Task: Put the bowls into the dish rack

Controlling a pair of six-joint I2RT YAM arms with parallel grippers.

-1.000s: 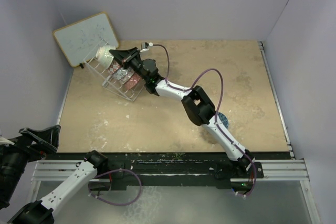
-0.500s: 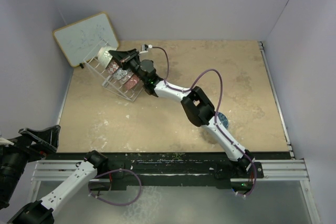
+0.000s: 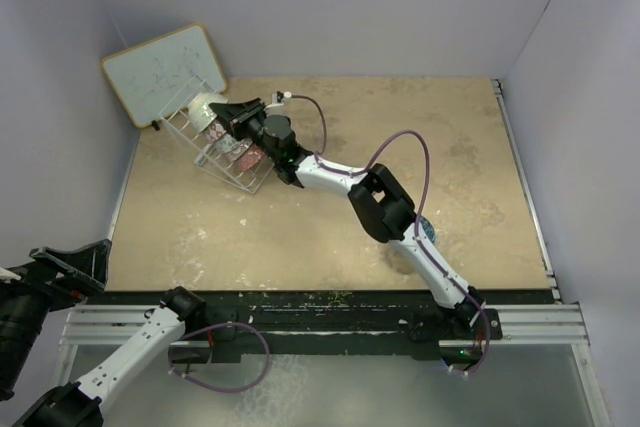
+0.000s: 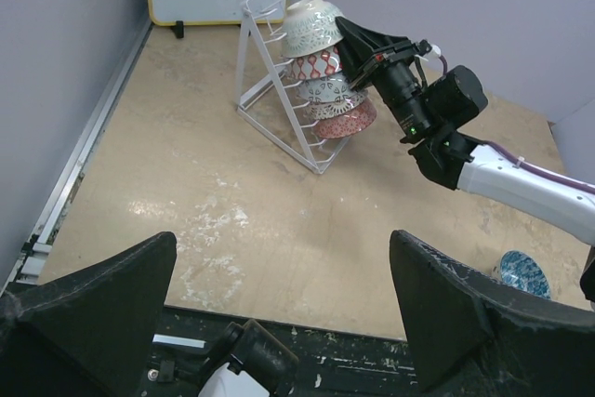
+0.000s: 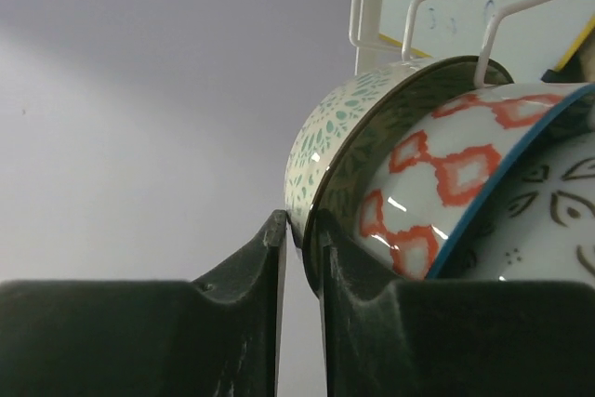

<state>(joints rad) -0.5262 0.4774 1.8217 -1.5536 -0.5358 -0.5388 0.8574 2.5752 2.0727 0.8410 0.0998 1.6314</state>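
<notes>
Right arm (image 3: 330,172) is stretched way out from its base at the near edge of the worktop (image 3: 450,147). The elbow is bent around the middle and the forearm runs diagonally to the far left corner. The right tool (image 5: 299,225) is starting to open around the rim of the cream bowl (image 5: 325,151), one finger outside the wall and one inside, with the rim in the thin gap between them. Left arm (image 3: 125,362) sits tucked back off the near left corner. The left tool (image 4: 282,234) is spread wide and holds nothing.

I can see six bowls. Five are in the dish rack (image 4: 270,109) in the far left corner, stood on edge in one leaning row, each nested against the next. Top to bottom:
- the cream bowl, pale green leafy print outside, olive pattern inside
- a diamond bowl (image 5: 437,174), white with red-orange diamonds and a blue rim
- a grey-patterned bowl (image 4: 325,90), then another pale patterned one
- a red bowl (image 4: 349,121) with a white pattern, lowest in the row

The sixth is a blue bowl (image 4: 522,273), upright on the worktop towards the near right corner. It's just beside the right arm's lower link and well apart from the rack. From the top camera the arm half hides it.

There's just one rack: white wire, tilted rectangular frame. A whiteboard (image 3: 165,72) stands against the far wall just behind it.
</notes>
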